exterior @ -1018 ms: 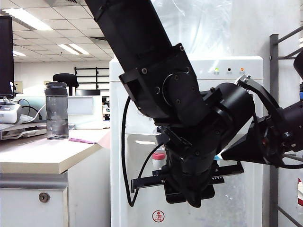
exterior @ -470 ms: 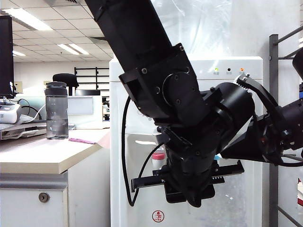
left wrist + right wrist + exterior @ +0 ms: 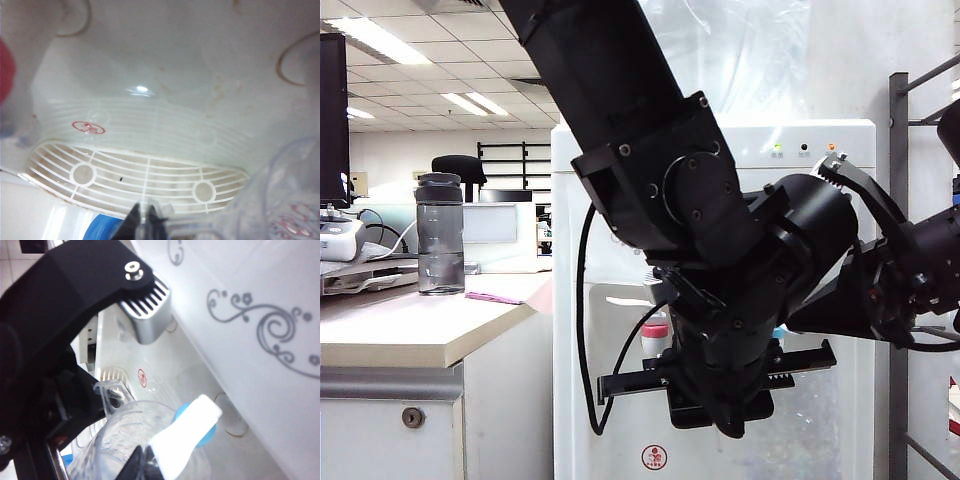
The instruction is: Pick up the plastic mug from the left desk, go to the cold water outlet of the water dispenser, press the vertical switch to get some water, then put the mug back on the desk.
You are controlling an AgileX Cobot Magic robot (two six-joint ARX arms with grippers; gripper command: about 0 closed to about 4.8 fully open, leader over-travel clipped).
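The plastic mug (image 3: 120, 437) is clear with rippled walls and hangs under the cold water outlet (image 3: 206, 436), which has a light-blue collar. My left gripper (image 3: 144, 212) is shut on the mug's thin handle (image 3: 195, 227), above the drip grille (image 3: 140, 175). My right gripper (image 3: 144, 452) is shut, and its tips rest against the vertical switch (image 3: 187, 432), a white lever over the mug's mouth. In the exterior view the left arm (image 3: 650, 150) covers the front of the water dispenser (image 3: 820, 140) and hides the mug. The left desk (image 3: 410, 335) lies at the left.
A smoky-grey bottle (image 3: 440, 235) with a dark lid stands on the desk, next to office gear at the far left. The red-collared tap (image 3: 655, 332) shows beside the left arm. The right arm (image 3: 910, 280) reaches in from the right, by a grey metal rack (image 3: 898, 200).
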